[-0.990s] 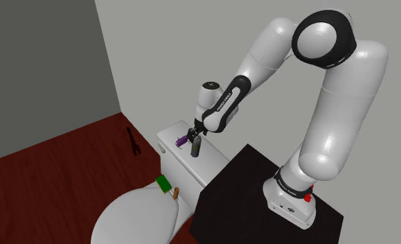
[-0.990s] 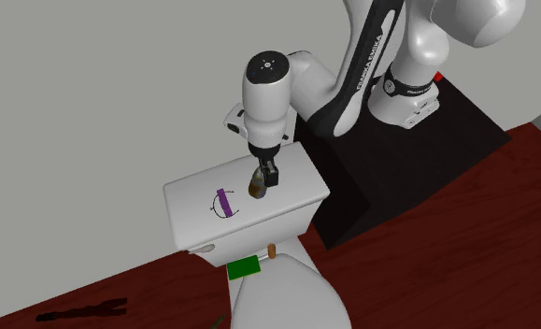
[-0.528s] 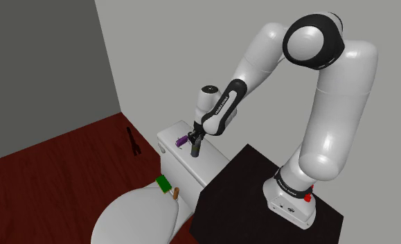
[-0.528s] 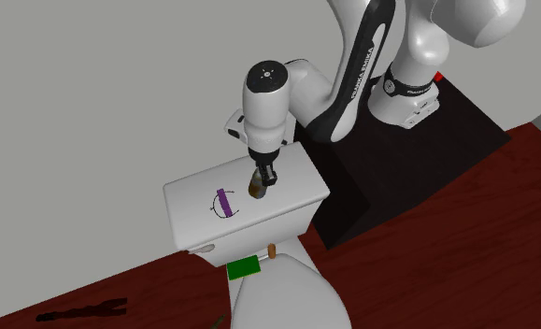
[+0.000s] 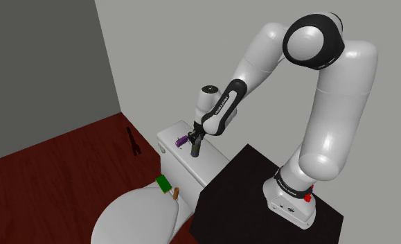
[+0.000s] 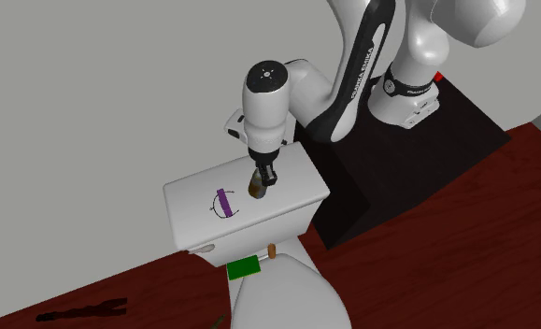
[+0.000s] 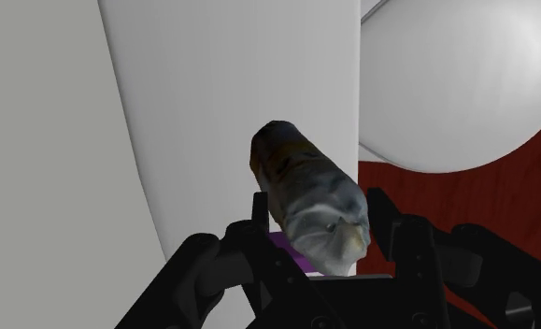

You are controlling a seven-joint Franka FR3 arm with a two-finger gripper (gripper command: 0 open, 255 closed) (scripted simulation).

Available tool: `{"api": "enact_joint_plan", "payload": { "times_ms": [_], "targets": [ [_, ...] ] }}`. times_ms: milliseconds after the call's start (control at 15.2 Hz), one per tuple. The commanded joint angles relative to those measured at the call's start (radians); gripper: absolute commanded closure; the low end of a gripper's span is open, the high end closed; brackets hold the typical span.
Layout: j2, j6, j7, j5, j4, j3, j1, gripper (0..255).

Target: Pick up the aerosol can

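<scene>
The aerosol can [image 6: 256, 185] is a short cylinder with a mottled skin of grey, olive and yellow-brown patches, and a paler, rounded top end. It stands roughly upright with a slight lean over the white toilet tank lid [image 6: 189, 207], near the lid's middle. Its top end points up and its lower end sits at the lid's surface. Whether the base touches the lid or hangs just clear of it cannot be told. The end effector [image 7: 317, 213] clasps the can from both sides, its black fingers [image 7: 259, 213] pressed against the upper body.
</scene>
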Motion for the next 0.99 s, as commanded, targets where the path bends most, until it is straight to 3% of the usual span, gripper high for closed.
{"api": "enact_joint_plan", "payload": {
  "times_ms": [0,924],
  "targets": [
    [-0.015,-0.013,-0.002,0.003,-0.004,0.004,-0.003,255],
    [-0.235,-0.203,-0.052,0.068,-0.033,0.050,-0.035,255]
  ]
}}
